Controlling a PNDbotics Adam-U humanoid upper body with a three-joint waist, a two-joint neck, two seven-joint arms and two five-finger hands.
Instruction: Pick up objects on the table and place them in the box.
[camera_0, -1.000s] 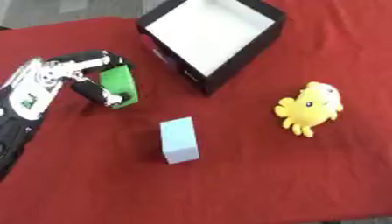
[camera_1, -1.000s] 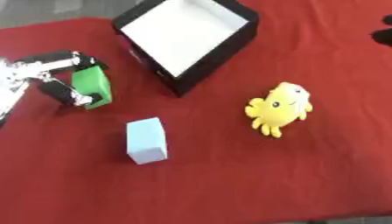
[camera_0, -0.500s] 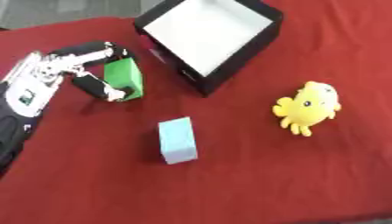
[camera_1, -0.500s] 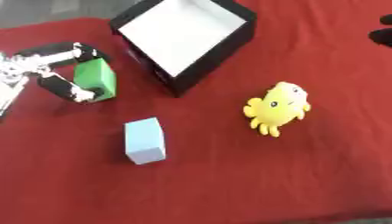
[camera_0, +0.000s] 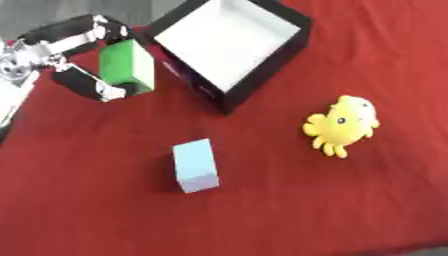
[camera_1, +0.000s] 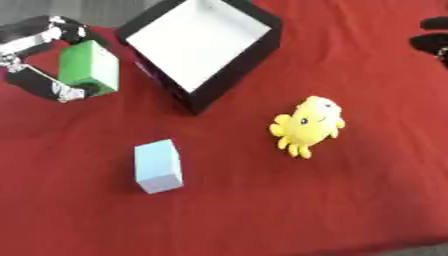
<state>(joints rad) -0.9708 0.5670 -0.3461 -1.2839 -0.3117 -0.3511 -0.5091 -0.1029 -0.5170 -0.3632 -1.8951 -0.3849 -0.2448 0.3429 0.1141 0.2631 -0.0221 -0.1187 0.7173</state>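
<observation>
Left eye view is showing the robot's left hand coming in from the upper left, its fingers and thumb curling round a green rectangular block. The block is standing nearly upright in that grasp, just beside the left outer wall of a black square box with a white inside. The block is hanging well above the red cloth of the counter. The box is sitting askew, one corner pointing toward the near side, and nothing is lying inside it. A pale blue rectangular block is lying on the cloth below the box, well apart from the hand. A yellow soft octopus-like toy is resting to the right of the box's near corner, its short legs pointing down and left.

Right eye view is giving nearly the same scene, shifted a little. At its upper right edge the dark fingers of the robot's right hand are showing over the cloth, holding nothing; I cannot tell whether they are curled or straight.
</observation>
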